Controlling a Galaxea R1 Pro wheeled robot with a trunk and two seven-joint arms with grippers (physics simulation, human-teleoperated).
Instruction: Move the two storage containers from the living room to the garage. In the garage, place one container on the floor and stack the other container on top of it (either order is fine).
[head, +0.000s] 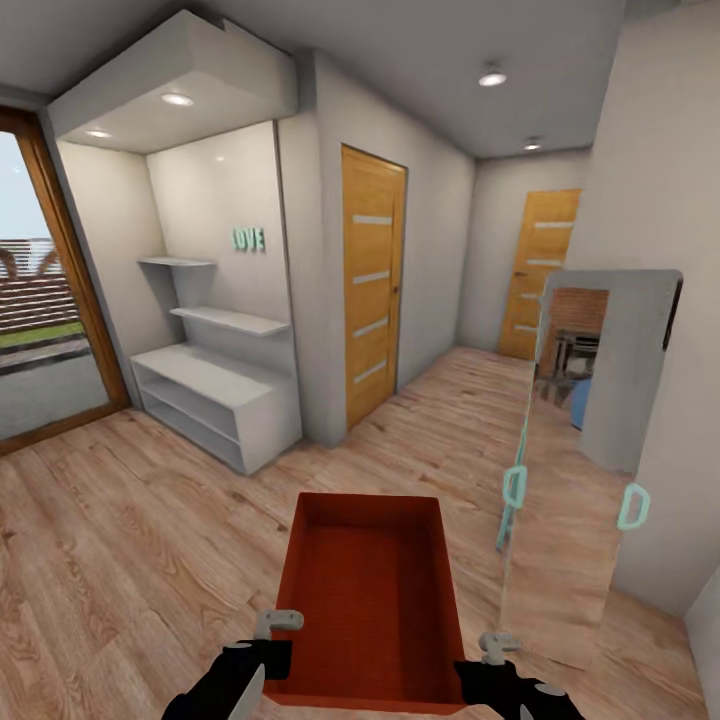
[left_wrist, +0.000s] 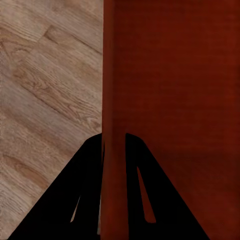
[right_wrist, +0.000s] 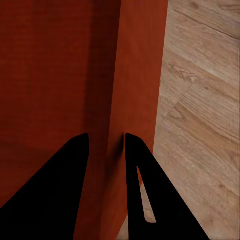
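A hall with a wood floor (head: 120, 540) and two doors. The red box (head: 372, 590) is held up over it. The left gripper (left_wrist: 114, 137) and right gripper (right_wrist: 106, 137) each pinch a side wall.

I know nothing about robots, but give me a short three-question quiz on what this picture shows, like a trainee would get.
1. True or false: the left gripper and right gripper each pinch a side wall of the storage container.
2. The container is: A) full of books, B) empty, C) covered by a lid.
3. What word in green letters hangs above the white shelves?

Key: 1 true; 2 B; 3 LOVE.
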